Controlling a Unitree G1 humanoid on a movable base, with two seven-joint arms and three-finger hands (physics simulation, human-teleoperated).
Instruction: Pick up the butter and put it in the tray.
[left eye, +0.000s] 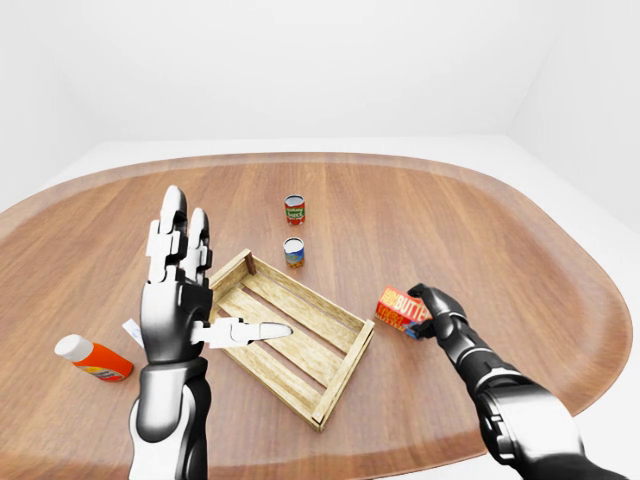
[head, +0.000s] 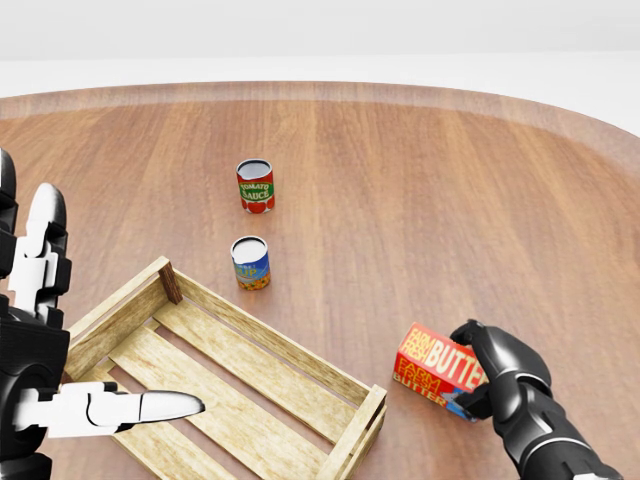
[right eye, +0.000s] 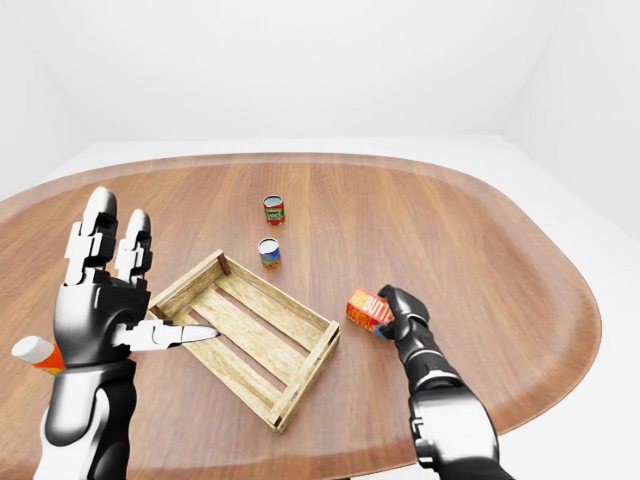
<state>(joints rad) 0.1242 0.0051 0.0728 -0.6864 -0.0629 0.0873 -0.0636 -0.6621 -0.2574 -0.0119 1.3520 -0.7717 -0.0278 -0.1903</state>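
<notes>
Right robot hand (head: 478, 372) has its black fingers curled round the right end of the red-orange butter box (head: 437, 367), which sits on the brown wooden counter (head: 420, 190) just right of the slatted wooden tray (head: 230, 385). Left robot hand (left eye: 185, 300) raised over the tray's left side, fingers spread, holding nothing

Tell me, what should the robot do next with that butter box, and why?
Probably lift it a little. The right hand has its fingers closed round the butter, which seems to rest on the table beside the tray, whose wall it must clear.
</notes>
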